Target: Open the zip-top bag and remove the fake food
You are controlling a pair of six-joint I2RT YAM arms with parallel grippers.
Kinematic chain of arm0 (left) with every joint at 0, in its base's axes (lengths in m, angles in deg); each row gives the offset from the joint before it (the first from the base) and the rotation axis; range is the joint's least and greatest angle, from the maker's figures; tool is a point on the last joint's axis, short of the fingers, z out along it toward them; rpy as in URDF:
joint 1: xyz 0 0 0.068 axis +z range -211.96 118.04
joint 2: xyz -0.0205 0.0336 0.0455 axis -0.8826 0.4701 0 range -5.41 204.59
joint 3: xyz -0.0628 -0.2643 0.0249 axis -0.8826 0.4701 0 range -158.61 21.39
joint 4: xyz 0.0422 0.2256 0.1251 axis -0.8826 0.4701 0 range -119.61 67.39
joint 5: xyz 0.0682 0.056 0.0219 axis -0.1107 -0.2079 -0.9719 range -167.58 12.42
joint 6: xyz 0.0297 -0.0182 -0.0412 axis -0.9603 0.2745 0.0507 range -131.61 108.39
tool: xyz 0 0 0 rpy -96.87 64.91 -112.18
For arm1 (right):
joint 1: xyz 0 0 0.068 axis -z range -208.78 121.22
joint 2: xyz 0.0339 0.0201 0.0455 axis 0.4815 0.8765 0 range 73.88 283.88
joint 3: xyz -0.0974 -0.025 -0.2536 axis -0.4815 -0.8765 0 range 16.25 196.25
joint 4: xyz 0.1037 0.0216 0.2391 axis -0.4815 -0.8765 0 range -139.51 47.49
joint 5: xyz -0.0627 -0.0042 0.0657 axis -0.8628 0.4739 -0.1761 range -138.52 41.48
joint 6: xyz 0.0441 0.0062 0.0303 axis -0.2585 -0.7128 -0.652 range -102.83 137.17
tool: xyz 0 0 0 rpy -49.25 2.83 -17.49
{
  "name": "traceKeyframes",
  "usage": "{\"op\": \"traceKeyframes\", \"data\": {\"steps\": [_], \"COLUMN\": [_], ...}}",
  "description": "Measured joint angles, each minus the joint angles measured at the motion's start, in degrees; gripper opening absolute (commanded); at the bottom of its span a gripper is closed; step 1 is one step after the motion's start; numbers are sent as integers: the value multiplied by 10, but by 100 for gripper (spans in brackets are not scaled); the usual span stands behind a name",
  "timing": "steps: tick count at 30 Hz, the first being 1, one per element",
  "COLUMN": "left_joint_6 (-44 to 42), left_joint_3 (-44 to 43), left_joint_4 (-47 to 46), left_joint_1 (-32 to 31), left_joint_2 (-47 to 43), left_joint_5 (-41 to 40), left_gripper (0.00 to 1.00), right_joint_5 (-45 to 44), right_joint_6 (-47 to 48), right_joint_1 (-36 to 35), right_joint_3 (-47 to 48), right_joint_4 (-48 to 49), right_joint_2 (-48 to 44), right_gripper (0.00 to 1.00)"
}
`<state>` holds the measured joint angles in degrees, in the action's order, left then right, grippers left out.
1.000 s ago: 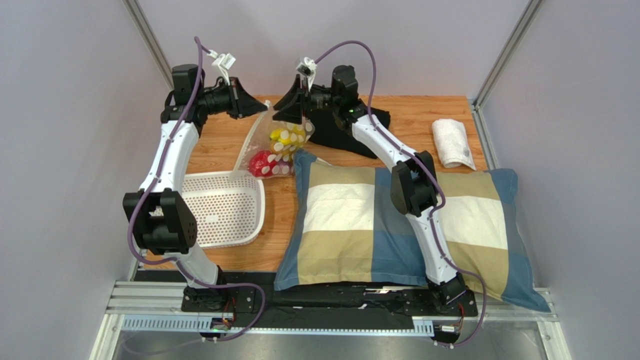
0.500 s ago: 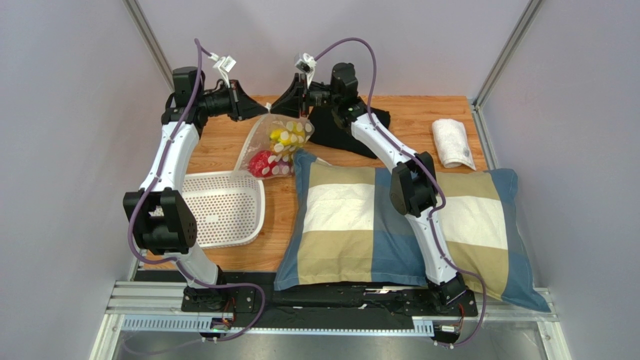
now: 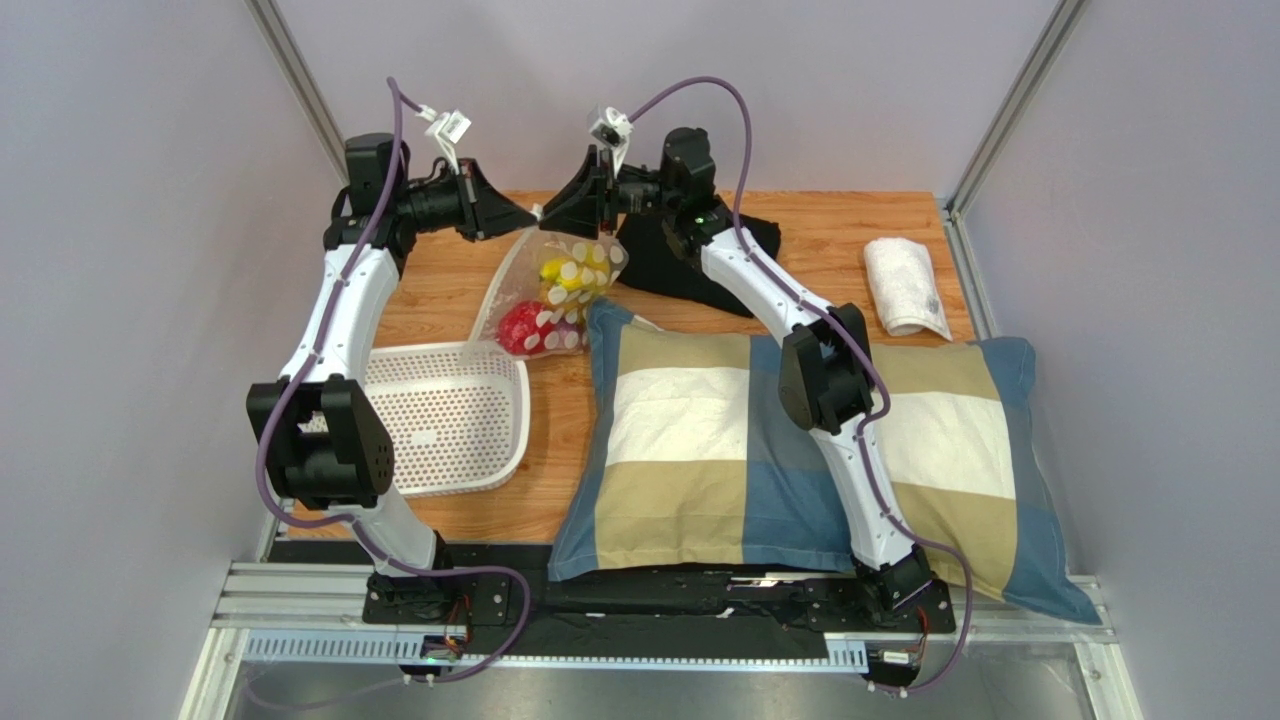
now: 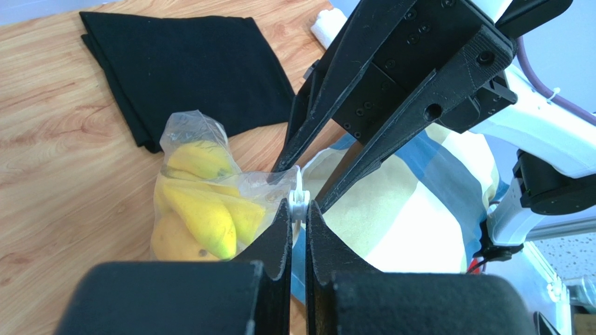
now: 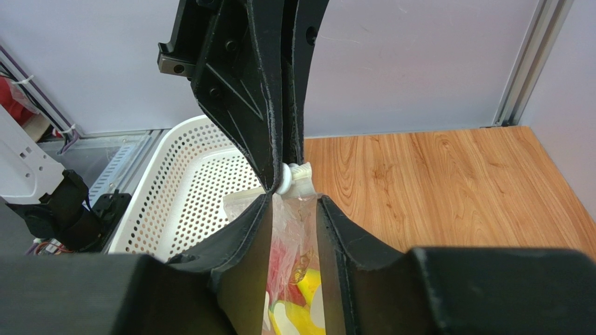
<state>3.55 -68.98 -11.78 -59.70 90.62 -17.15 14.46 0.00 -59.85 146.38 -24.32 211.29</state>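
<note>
The zip-top bag (image 3: pixel 559 293) hangs by its top edge between my two grippers, its bottom on the table. Inside it are a yellow banana bunch (image 4: pixel 203 213), an orange-yellow fruit (image 4: pixel 170 243) and a red pepper (image 3: pixel 526 326). My left gripper (image 4: pixel 299 209) is shut on the bag's white zipper slider (image 4: pixel 299 199); in the top view it (image 3: pixel 519 225) sits at the bag's upper left. My right gripper (image 5: pixel 294 206) faces it, its jaws slightly apart on either side of the bag's top edge, with plastic between them. The slider also shows in the right wrist view (image 5: pixel 287 179).
A white perforated tray (image 3: pixel 451 413) lies left of the bag. A checked pillow (image 3: pixel 751 435) fills the near right and touches the bag. A folded black cloth (image 3: pixel 691 278) lies right of the bag. A rolled white towel (image 3: pixel 906 285) is at the far right.
My right gripper has hardly moved, but its jaws have closed partway. My left gripper has stayed where it was.
</note>
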Motion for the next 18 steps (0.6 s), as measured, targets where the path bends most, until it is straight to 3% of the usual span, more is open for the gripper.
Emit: {"op": "traceKeyframes", "data": {"steps": [10, 13, 14, 18], "left_joint_6": [5, 5, 5, 6], "left_joint_3": [-2, -6, -8, -9], "left_joint_4": [2, 5, 7, 7], "left_joint_1": [0, 0, 0, 1], "left_joint_2": [0, 0, 0, 0], "left_joint_5": [6, 7, 8, 5], "left_gripper": [0, 0, 0, 0], "right_joint_5": [1, -1, -1, -3], "right_joint_6": [-2, 0, 0, -4], "right_joint_1": [-6, -9, -9, -10], "right_joint_3": [-8, -8, -8, -7], "right_joint_4": [7, 8, 9, 12], "right_joint_2": [3, 3, 3, 5], "right_gripper": [29, 14, 0, 0]}}
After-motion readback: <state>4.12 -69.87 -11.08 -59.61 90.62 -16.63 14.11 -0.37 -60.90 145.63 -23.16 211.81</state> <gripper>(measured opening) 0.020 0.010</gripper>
